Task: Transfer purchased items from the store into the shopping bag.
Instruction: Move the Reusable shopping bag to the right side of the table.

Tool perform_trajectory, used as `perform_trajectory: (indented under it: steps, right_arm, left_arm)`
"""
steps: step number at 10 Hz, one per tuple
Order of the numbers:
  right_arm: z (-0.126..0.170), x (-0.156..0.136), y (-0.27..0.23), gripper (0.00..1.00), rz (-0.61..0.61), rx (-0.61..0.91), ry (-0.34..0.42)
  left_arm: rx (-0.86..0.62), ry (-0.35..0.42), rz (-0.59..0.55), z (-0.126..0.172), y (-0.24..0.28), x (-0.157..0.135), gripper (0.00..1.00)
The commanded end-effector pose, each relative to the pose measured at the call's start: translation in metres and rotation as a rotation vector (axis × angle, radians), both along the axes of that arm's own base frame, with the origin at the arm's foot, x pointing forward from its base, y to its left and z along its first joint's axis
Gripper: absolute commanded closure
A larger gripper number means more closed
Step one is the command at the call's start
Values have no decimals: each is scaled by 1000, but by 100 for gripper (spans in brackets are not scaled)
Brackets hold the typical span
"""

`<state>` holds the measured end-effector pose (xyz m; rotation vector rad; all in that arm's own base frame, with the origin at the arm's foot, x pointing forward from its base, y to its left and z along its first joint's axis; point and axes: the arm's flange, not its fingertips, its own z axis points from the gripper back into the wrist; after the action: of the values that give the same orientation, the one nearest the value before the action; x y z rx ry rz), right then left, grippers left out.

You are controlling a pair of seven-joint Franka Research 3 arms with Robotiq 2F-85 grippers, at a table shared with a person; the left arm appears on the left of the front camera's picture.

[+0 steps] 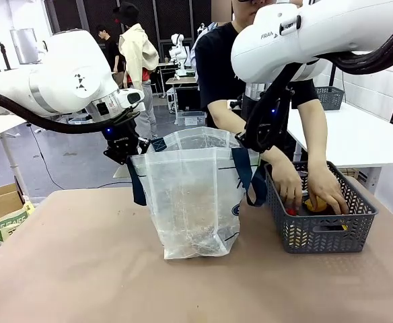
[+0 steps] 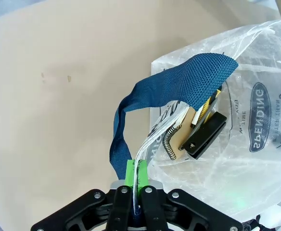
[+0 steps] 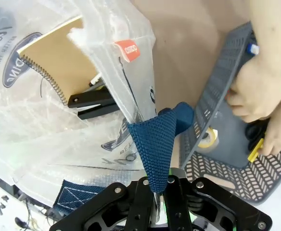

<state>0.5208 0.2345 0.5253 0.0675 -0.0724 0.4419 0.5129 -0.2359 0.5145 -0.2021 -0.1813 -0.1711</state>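
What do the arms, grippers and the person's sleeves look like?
The left arm and right arm are rounded, white, trailing black ribbed hoses. The left gripper is black with green pads; the right gripper black. The person's T-shirt is black, short-sleeved.

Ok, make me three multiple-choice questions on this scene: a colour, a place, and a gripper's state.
1. What colour are the woven strap handles of the translucent whitish plastic shopping bag? A) red B) navy C) green
2. Where are the person's hands? A) in the bag B) flat on the table C) in the dark grey lattice-sided plastic basket
3. What state is the left gripper in? A) shut on the bag B) open C) shut on the basket
Answers: B, the straps are navy; C, both hands reach into the basket; A, its green pads pinch the bag's rim.
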Motion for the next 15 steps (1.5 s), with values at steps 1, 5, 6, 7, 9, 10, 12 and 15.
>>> perform_trajectory:
  steps: [1,5,6,7,9,10,12,15]
  right_arm:
    - [-4,-1,-5,100,12,-33,-58]
    - [-5,-1,-4,100,27,-40,-96]
    - [-4,-2,-4,100,42,-35,-108]
    - [-5,-3,-4,100,50,-31,-121]
    - [-5,-3,-3,100,61,-33,-130]
    - [-4,-3,-3,100,60,-34,-132]
    - [-5,-4,-4,100,56,-27,-132]
    - [-1,1,3,100,44,-9,-90]
  left_arm:
    - [1,1,2,-1,2,1,100]
    - [1,1,2,-1,2,1,100]
    - [1,1,2,-1,2,1,100]
    - [1,1,2,-1,2,1,100]
    - [1,1,2,-1,2,1,100]
    - [1,1,2,-1,2,1,100]
    - [1,1,2,-1,2,1,100]
    - [1,1,2,-1,2,1,100]
